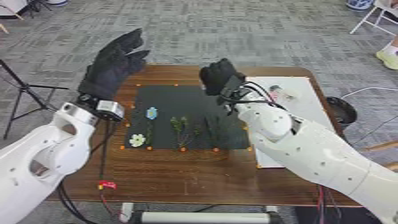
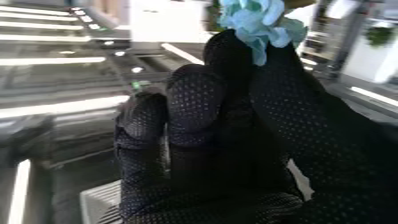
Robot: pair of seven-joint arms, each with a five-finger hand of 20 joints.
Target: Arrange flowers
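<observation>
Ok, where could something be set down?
Bare: the table between the mat and its near edge; the mat beyond the blue flower. Crowded: the mat's near half, with the white flower and stems; also its far right, where the right hand hovers.

white flower (image 1: 136, 140) 1 | blue flowers (image 1: 151, 113) 2 | green sprigs (image 1: 184, 131) unclear | black mat (image 1: 169, 95) 1 | white board (image 1: 306, 100) 1 | table (image 1: 178, 185) 1

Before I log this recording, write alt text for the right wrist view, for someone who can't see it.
The robot's black-gloved right hand pinches a pale blue flower at its fingertips; bright strips of light show beyond.
</observation>
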